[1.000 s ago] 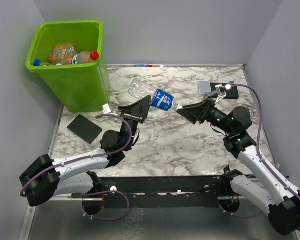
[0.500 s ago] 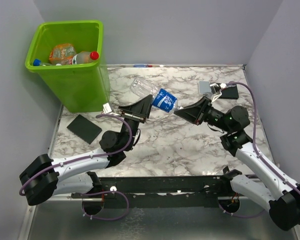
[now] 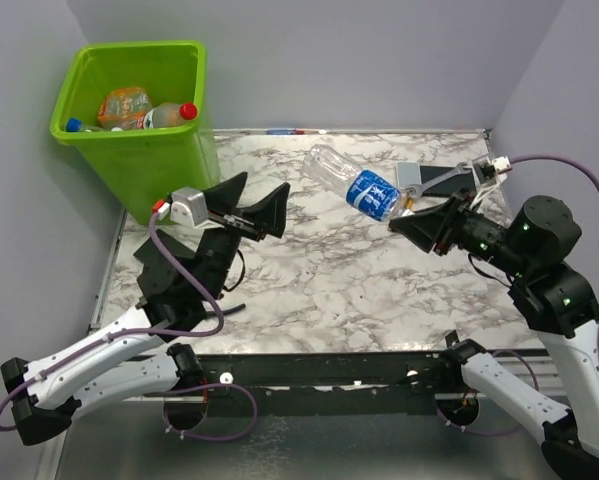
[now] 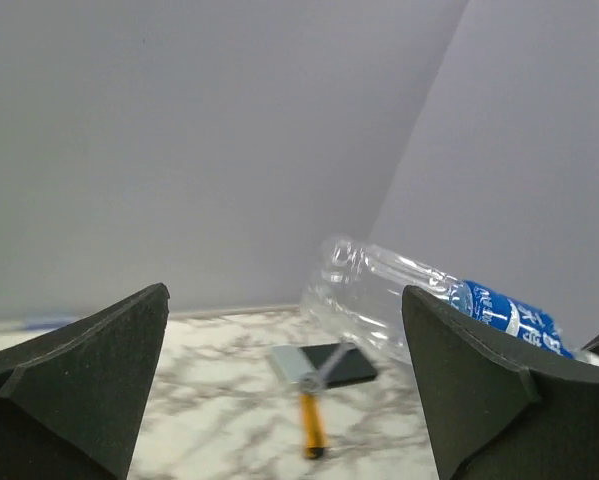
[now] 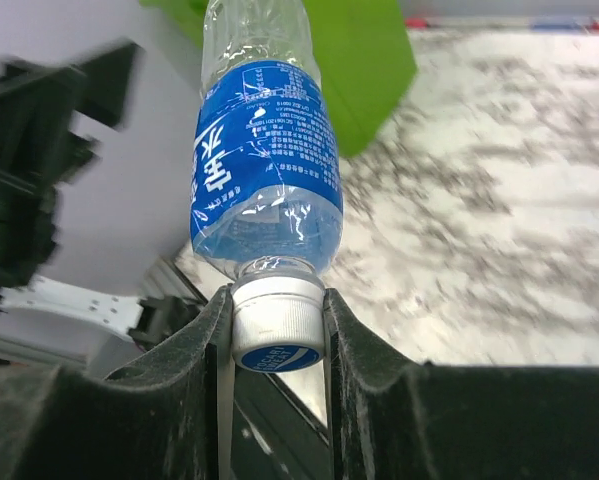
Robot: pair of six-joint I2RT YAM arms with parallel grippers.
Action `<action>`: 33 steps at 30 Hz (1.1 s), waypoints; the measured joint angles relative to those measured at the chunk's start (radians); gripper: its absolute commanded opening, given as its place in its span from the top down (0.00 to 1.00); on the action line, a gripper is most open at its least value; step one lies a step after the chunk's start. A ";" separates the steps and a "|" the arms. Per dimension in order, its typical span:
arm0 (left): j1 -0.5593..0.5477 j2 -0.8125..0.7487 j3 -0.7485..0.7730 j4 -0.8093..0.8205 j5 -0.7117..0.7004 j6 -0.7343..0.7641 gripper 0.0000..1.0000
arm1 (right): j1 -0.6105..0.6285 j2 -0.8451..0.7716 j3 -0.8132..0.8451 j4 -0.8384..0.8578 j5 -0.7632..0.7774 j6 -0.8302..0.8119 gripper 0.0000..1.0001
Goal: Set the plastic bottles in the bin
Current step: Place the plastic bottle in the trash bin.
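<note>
A clear plastic bottle [image 3: 364,190] with a blue label hangs tilted above the marble table. My right gripper [image 3: 407,215] is shut on its white cap [image 5: 277,320], and the bottle [image 5: 264,170] points away toward the bin [image 5: 364,70]. My left gripper [image 3: 251,200] stands open and empty to the left of the bottle, apart from it. In the left wrist view the bottle [image 4: 399,300] shows past the right finger [image 4: 489,390]. The lime-green bin [image 3: 159,170] stands at the far left corner and holds an orange bottle [image 3: 124,103] and a clear red-capped bottle [image 3: 164,115].
A flat black pad [image 3: 457,180] and a tool with an orange handle [image 4: 314,400] lie at the far right of the table, under the held bottle. Grey walls close in the table at the back and on both sides.
My left gripper opened, let go of the bottle and drew back to the left. My right gripper shut on the cap and carried the bottle up and to the right.
</note>
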 measured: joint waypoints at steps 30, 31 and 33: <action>-0.285 0.546 0.346 -0.584 0.133 1.484 0.06 | -0.002 0.139 0.160 -0.558 0.017 -0.163 0.99; -0.283 0.559 0.346 -0.584 0.133 1.486 0.08 | -0.001 0.131 0.159 -0.555 0.005 -0.163 0.99; -0.281 0.579 0.347 -0.580 0.133 1.487 0.16 | -0.001 0.113 0.150 -0.548 -0.011 -0.163 0.99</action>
